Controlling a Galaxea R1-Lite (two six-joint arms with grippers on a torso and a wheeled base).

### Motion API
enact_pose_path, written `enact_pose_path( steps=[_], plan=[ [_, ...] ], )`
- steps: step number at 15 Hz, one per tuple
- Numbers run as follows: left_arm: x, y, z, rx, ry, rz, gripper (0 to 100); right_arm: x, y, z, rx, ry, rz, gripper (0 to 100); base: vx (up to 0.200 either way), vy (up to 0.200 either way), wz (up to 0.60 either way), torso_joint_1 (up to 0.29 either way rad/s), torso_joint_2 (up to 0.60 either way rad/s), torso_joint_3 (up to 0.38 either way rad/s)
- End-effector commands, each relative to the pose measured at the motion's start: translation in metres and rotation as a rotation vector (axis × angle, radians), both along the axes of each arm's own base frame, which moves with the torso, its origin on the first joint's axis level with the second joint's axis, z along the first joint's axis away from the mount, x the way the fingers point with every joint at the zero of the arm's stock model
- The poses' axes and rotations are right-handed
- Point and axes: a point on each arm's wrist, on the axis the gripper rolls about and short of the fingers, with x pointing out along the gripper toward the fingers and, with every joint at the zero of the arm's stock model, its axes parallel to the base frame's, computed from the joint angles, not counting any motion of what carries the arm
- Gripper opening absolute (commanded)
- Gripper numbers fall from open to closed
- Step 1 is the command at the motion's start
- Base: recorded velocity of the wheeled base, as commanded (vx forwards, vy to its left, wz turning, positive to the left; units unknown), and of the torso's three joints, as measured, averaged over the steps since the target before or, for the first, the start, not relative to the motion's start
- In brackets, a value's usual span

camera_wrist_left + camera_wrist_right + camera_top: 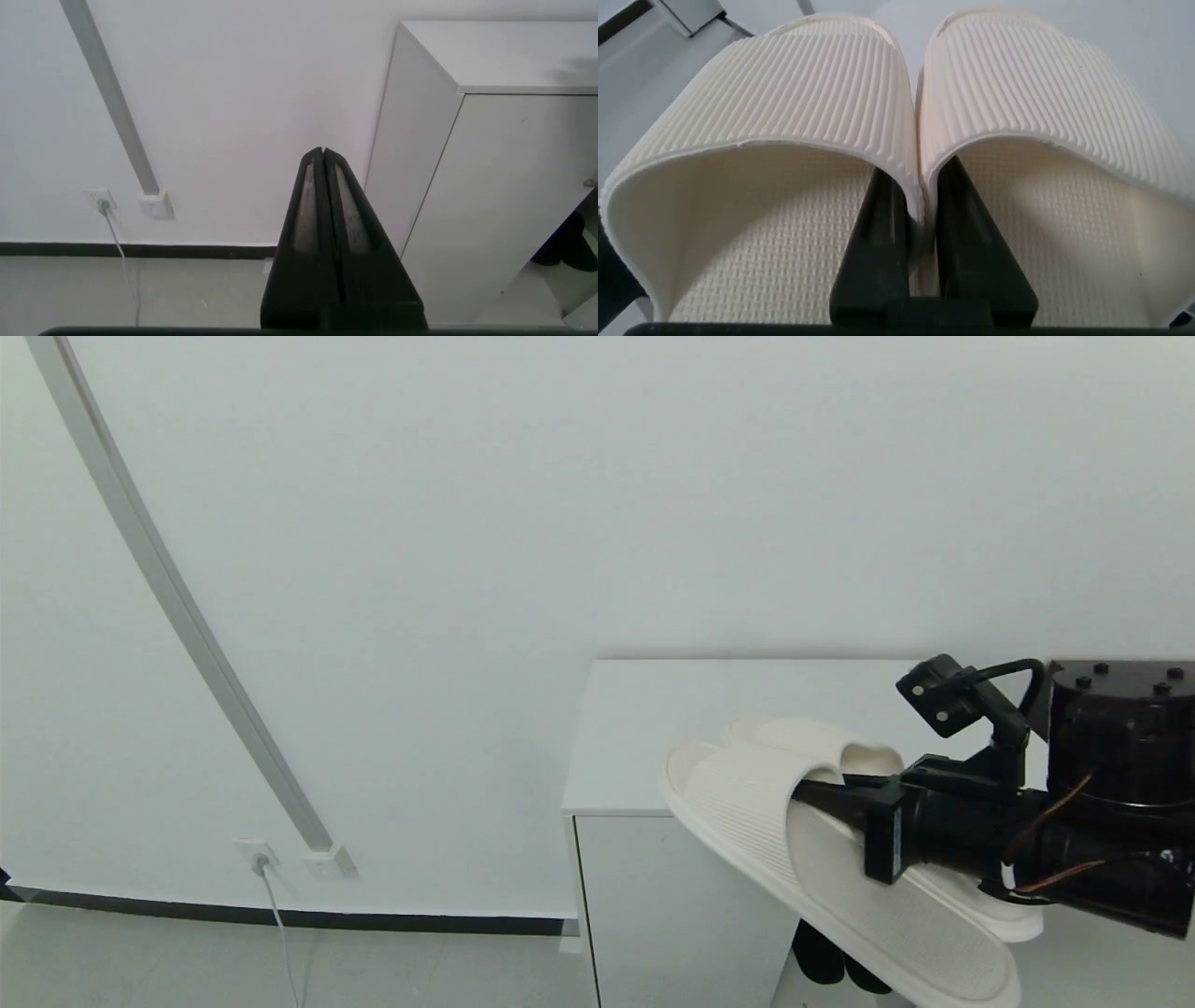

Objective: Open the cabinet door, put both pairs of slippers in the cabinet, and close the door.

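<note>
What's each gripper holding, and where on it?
The right gripper pinches the cream slipper pair by the touching inner sides of their uppers; the left gripper is shut, empty.

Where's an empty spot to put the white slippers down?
The top of the cabinet is bare on its left part, between the wall and its front edge. The floor is bare between the cabinet and the cable. It is crowded at the right gripper, shut on the slippers, with something dark below.
</note>
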Motion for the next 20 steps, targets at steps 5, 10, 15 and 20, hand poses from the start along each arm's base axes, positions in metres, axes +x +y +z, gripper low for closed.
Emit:
enact_pose_path(
  steps=[5, 10, 15, 20],
  plan=[
    [0.0, 0.0, 0.0, -0.002, 0.001, -0.001, 0, -0.007, -0.004, 0.004, 0.011, -0.011, 0.006, 0, 0.0, 0.0, 0.0, 0.0, 0.0, 0.0],
    [0.0, 0.0, 0.0, -0.003, 0.001, -0.001, 0, -0.008, 0.003, 0.001, 0.008, 0.0, 0.034, 0, -0.16, 0.0, 0.0, 0.007, 0.0, -0.001],
    [0.0, 0.0, 0.0, -0.006, 0.001, -0.001, 0, 0.008, 0.015, -0.014, -0.021, -0.001, -0.03, 0, -0.2, 0.0, 0.0, -0.004, 0.0, 0.007],
    [0.0, 0.0, 0.0, -0.008, 0.001, -0.001, 0, 0.007, 0.034, -0.025, -0.005, -0.051, -0.042, 0, 0.0, 0.0, 0.0, 0.0, 0.0, 0.0]
  ],
)
